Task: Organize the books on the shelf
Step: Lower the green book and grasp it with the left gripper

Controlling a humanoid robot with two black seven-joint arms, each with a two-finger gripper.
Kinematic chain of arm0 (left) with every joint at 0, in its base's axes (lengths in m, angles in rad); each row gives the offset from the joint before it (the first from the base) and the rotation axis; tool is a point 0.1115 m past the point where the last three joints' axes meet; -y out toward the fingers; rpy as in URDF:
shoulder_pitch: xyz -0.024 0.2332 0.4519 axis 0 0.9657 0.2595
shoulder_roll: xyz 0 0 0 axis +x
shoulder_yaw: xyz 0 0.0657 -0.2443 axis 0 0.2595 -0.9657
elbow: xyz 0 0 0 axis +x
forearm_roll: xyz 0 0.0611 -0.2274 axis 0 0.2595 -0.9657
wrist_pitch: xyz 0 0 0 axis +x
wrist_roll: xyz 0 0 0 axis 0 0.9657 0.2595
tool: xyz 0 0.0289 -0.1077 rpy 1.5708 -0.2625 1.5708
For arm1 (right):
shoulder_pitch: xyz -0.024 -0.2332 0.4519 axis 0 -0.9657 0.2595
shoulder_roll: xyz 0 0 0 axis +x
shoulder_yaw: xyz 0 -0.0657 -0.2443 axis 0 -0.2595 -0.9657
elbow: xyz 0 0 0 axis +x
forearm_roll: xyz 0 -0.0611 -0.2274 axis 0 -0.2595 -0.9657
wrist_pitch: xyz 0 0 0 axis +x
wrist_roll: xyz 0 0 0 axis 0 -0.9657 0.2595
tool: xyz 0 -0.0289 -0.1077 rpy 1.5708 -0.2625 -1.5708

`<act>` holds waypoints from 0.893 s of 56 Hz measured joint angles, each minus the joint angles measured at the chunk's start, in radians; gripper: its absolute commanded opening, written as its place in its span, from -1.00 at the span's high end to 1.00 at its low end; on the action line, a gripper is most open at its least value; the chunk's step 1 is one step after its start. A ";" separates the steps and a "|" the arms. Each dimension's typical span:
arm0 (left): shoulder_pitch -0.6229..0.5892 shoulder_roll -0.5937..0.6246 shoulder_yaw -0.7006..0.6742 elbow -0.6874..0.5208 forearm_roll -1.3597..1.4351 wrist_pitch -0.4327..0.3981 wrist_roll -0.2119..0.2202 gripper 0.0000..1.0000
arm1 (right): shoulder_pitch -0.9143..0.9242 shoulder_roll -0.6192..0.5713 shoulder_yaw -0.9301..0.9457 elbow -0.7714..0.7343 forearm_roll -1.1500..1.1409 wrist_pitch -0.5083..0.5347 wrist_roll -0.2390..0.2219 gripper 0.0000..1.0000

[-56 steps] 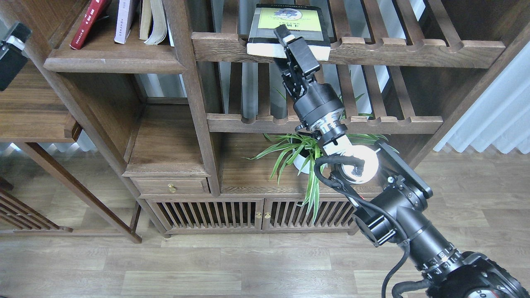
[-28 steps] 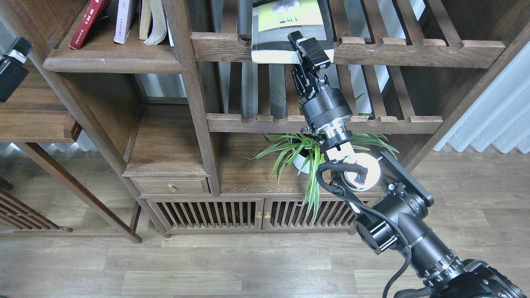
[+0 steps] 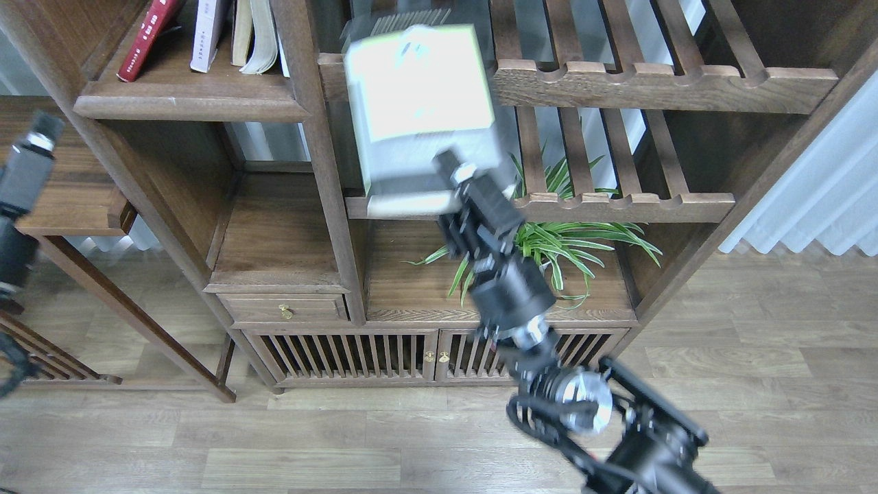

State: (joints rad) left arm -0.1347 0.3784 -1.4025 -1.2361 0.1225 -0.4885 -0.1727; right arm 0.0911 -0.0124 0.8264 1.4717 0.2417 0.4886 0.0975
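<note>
The thick yellow-green book (image 3: 420, 110) is held in the air in front of the slatted racks (image 3: 658, 79), clear of their notched rails, with its pale cover turned toward the camera and its lower edge lying just above the right hand (image 3: 458, 180). The right hand is closed on that lower edge, near the bottom right corner, so that the book stands up and to the left of the hand; the book is smeared by motion blur, so the exact line of contact can only be taken as probable. Behind the right arm, a green potted plant (image 3: 562, 237) is seen on the lower board of the cabinet. At the upper left, the shelf (image 3: 185, 103) carries the dark red book (image 3: 145, 38) leaning to the right, the pale lavender-white book (image 3: 207, 31) just beside it, and further pale volumes (image 3: 252, 34) against the upright post. The left hand (image 3: 34, 147) is seen at the left border, well apart from the shelf and from every book; whether its fingers are apart or together cannot be told from this angle.
</note>
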 measured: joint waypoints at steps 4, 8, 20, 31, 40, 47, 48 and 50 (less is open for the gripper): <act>0.040 -0.054 0.009 -0.003 -0.031 0.000 0.000 -0.99 | -0.039 -0.012 -0.025 0.001 -0.010 0.000 -0.042 0.94; 0.071 -0.090 0.027 -0.012 -0.076 0.000 0.001 -0.94 | -0.058 -0.033 -0.044 0.001 -0.014 0.000 -0.060 0.93; 0.136 -0.075 0.172 -0.120 -0.326 0.000 -0.001 -0.77 | -0.058 -0.073 -0.056 -0.036 -0.014 0.000 -0.083 0.91; 0.147 -0.018 0.271 -0.145 -0.410 0.000 -0.012 -0.90 | -0.037 -0.060 -0.056 -0.118 -0.014 0.000 -0.152 0.91; 0.145 -0.019 0.310 -0.146 -0.412 0.000 -0.013 -0.95 | -0.037 -0.015 -0.083 -0.167 -0.014 0.000 -0.181 0.90; 0.133 -0.028 0.373 -0.146 -0.412 0.000 -0.009 -0.95 | -0.036 0.009 -0.120 -0.188 -0.018 0.000 -0.193 0.90; 0.131 -0.029 0.382 -0.146 -0.412 0.000 -0.009 -0.95 | -0.036 0.010 -0.124 -0.189 -0.018 0.000 -0.194 0.90; 0.127 -0.033 0.405 -0.146 -0.411 0.000 -0.008 -0.95 | -0.036 0.011 -0.131 -0.192 -0.017 0.000 -0.196 0.90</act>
State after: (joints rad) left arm -0.0074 0.3458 -0.9974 -1.3824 -0.2883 -0.4885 -0.1803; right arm 0.0552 -0.0014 0.6954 1.2800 0.2242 0.4887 -0.0985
